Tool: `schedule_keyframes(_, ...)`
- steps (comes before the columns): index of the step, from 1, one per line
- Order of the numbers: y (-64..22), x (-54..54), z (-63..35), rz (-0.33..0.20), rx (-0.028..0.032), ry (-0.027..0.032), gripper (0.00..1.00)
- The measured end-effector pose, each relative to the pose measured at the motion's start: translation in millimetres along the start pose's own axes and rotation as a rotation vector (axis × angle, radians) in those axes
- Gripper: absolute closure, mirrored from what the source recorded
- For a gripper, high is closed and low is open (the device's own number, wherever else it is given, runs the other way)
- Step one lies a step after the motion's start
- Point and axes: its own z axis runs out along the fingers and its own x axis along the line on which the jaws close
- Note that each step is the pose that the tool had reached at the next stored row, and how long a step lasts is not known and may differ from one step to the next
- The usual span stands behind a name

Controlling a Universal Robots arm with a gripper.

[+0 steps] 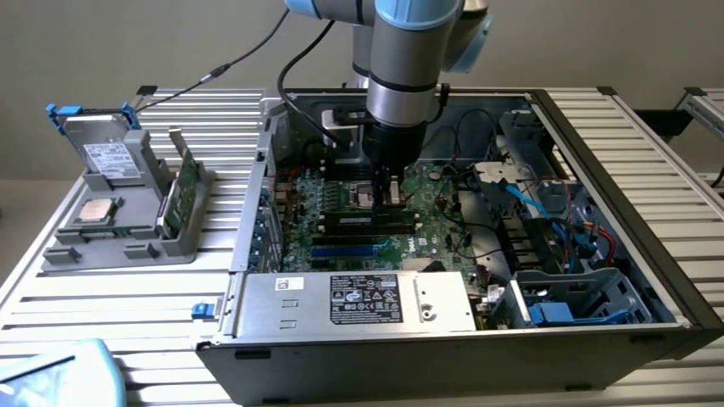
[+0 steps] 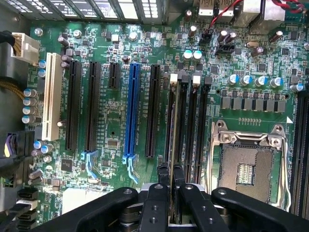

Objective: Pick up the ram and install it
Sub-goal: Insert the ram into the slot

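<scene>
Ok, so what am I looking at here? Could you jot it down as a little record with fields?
Place: open black computer case on a slatted metal table
Arm: grey robot arm reaches down into the case, over the green motherboard
Grip: end effector shut on the long thin green ram stick, seen edge-on
Ram position: lined up along the black memory slots, beside the empty silver processor socket
Seated: cannot tell
Beside the case: grey tray holding a square silver processor chip
</scene>
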Motion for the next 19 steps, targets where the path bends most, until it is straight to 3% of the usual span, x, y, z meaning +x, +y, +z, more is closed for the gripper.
schedule_keyframes(10,0.4,2.1,0.1,0.004,0.0005,-0.0001,0.86)
schedule_keyframes(19,0.8,2.1,0.2,0.014,0.0049,-0.0021,0.86)
